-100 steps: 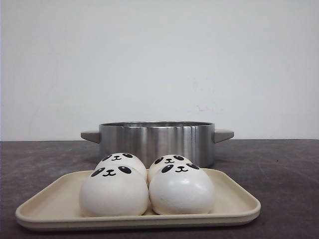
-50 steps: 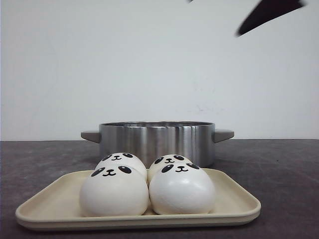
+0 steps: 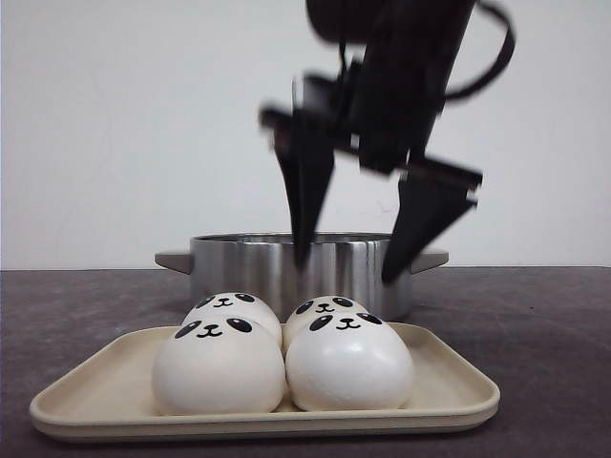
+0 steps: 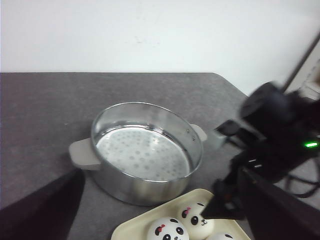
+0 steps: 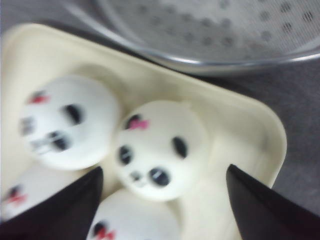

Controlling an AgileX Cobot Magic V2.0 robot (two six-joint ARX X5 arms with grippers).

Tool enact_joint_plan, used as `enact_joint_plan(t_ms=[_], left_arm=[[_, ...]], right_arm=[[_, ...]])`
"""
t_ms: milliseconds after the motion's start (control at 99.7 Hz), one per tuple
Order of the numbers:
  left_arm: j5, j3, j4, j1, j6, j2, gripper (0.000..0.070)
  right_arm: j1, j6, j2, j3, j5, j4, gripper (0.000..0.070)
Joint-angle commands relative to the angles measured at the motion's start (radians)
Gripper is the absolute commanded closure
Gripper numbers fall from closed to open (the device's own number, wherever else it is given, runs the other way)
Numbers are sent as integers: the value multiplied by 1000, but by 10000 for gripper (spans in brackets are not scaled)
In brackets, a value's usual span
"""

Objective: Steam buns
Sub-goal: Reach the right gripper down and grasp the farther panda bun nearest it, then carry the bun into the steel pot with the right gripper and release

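Dark grey tabletop (image 3: pixel 535 324) carries a cream tray (image 3: pixel 449 382) holding four panda buns (image 3: pixel 348 363) before a steel steamer pot (image 3: pixel 239 262), while the right gripper (image 3: pixel 348 262) hangs above them, fingers spread wide, grasping nothing.

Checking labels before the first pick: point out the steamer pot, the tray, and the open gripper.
steamer pot (image 4: pixel 145 155), left wrist view, perforated floor.
tray (image 3: pixel 449 377), front view, bare right part.
right gripper (image 3: pixel 348 267), front view, midway between fingertips.
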Motion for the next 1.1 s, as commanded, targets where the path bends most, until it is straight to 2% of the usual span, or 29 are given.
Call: enact_joint_plan(t_ms=[0, 311, 351, 411, 451, 502, 512, 702, 873, 1003, 1093], left_arm=[[-3, 11, 12, -11, 10, 4, 104], [-3, 11, 12, -31, 9, 4, 104], [-3, 11, 12, -31, 10, 4, 104], [-3, 11, 12, -31, 10, 4, 104], [-4, 11, 12, -32, 10, 4, 104], [-6, 11, 12, -32, 10, 4, 104], [-6, 11, 12, -32, 10, 4, 104], [-7, 11, 12, -32, 10, 4, 104], [-7, 11, 13, -32, 10, 4, 104], [-7, 11, 24, -32, 10, 4, 104], [-7, 11, 38, -32, 9, 4, 104]], right_arm=[[3, 13, 47, 17, 0, 14, 243], [0, 31, 137, 17, -12, 69, 243], [-2, 35, 142, 17, -13, 71, 259], [-2, 35, 153, 17, -24, 73, 379], [-3, 35, 154, 17, -23, 72, 498], [-2, 32, 155, 17, -18, 76, 688], [-2, 31, 155, 17, -18, 79, 700], [1, 28, 124, 24, -26, 108, 693], [27, -22, -22, 71, -110, 52, 693], [38, -76, -139, 169, -107, -5, 693], [29, -115, -173, 271, -76, -3, 694]])
